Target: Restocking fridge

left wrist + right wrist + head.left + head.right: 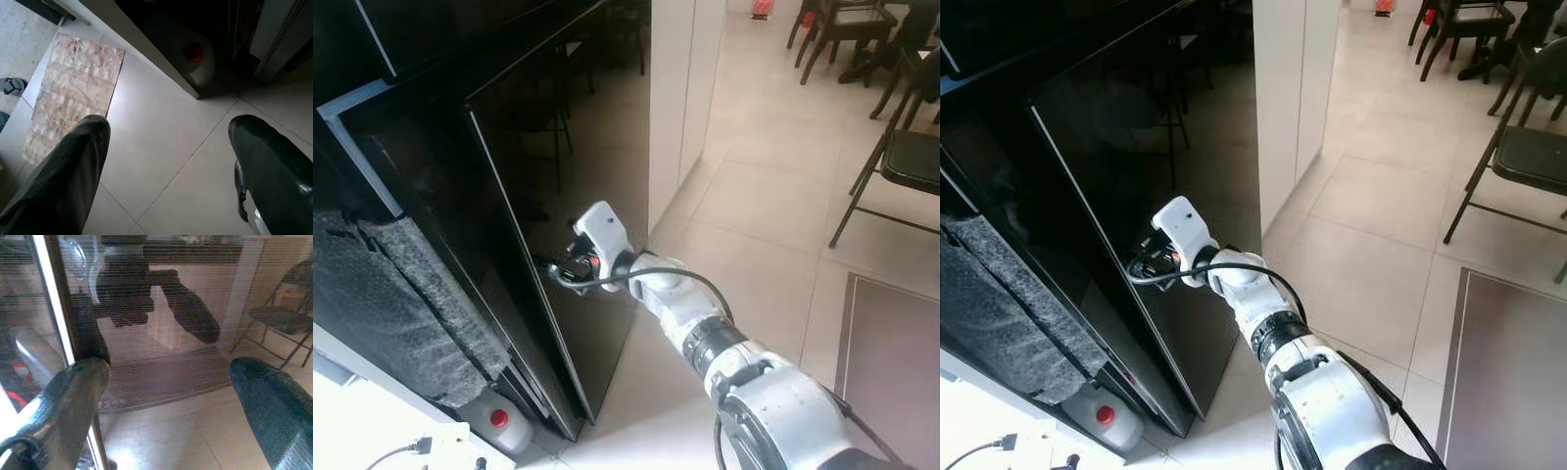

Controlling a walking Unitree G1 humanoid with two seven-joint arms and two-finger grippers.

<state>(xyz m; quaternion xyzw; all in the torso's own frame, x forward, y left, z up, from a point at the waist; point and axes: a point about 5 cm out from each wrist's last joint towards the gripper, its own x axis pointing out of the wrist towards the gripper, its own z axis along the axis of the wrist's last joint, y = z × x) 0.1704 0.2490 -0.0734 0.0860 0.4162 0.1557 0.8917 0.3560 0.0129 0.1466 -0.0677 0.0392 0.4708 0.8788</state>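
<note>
A tall black fridge (558,186) with a glossy door stands on my left. My right arm reaches across to it, and my right gripper (556,268) sits close against the door's face, near the door's pale vertical edge (54,308). The right gripper (166,382) is open with nothing between its fingers, and its own reflection shows in the glass. My left gripper (168,142) hangs open over the tiled floor, also holding nothing.
A white jug with a red cap (499,426) stands on the floor by the fridge's foot. Grey padded cloth (401,313) drapes to the fridge's left. A white pillar (680,88) stands behind, dark chairs (901,157) to the right, and a patterned rug (73,93) lies nearby.
</note>
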